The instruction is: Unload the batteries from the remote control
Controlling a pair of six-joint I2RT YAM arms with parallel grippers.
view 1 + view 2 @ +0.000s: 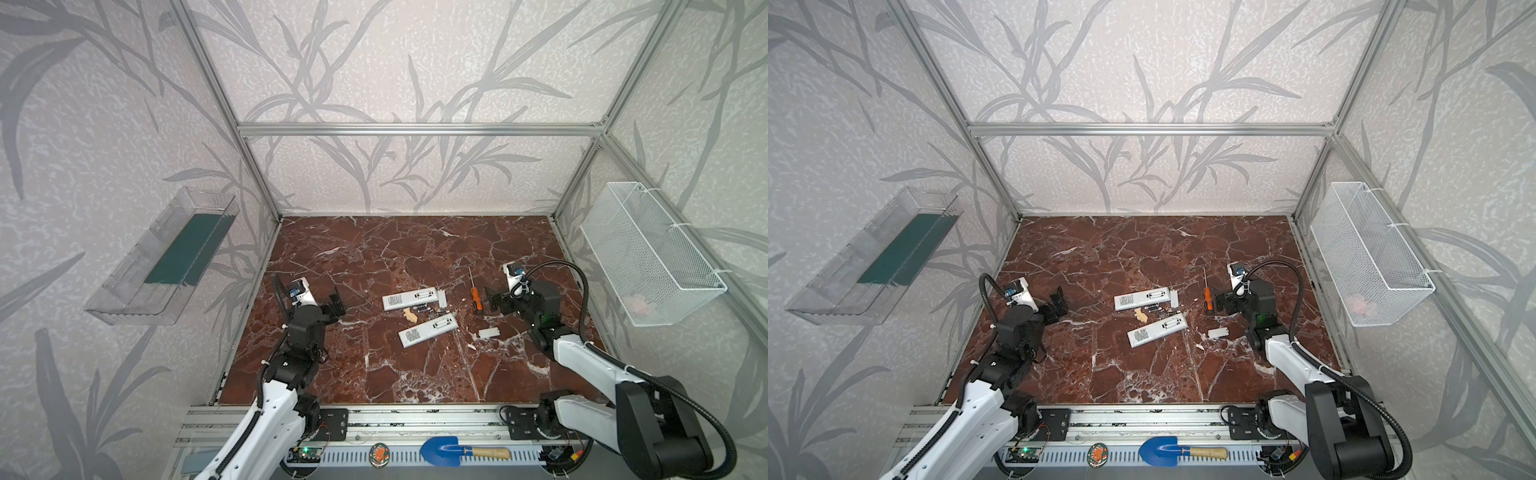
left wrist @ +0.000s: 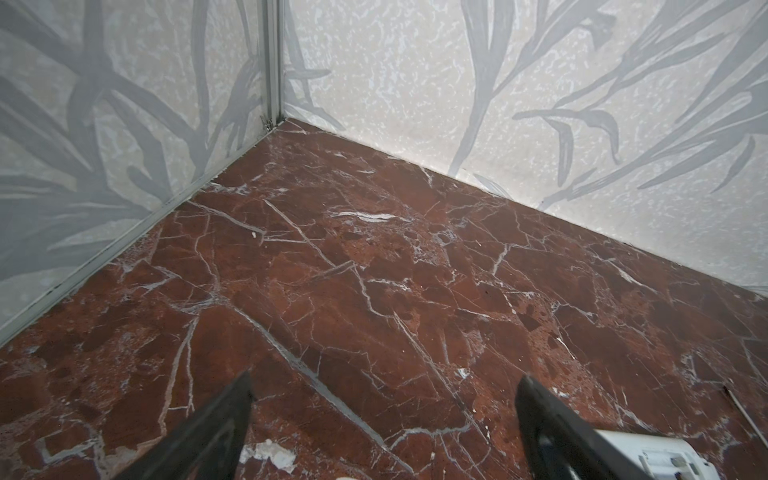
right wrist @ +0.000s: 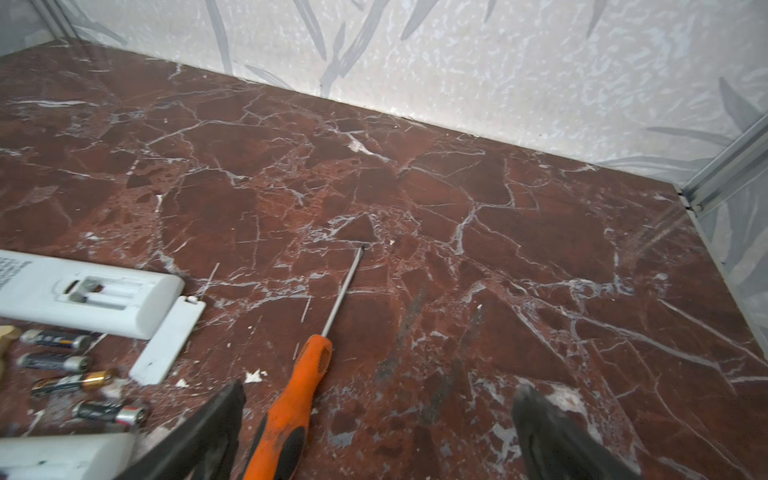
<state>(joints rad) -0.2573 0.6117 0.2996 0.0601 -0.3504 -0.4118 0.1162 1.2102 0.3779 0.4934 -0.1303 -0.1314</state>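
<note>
Unloading is being judged finished: four batteries (image 3: 54,361) are lying loose between the two empty-bayed remotes (image 1: 409,300). The left gripper (image 2: 384,386) and right gripper (image 3: 382,392) are being held spread wide, gripping nothing. Retreat clear of the screwdriver (image 3: 299,390) is being called for.

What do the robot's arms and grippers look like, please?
The left arm and right arm have white shells, black joints and black corrugated cable hoses. Each wrist carries a white camera. The left gripper and right gripper are black, with flat jaws.
</note>
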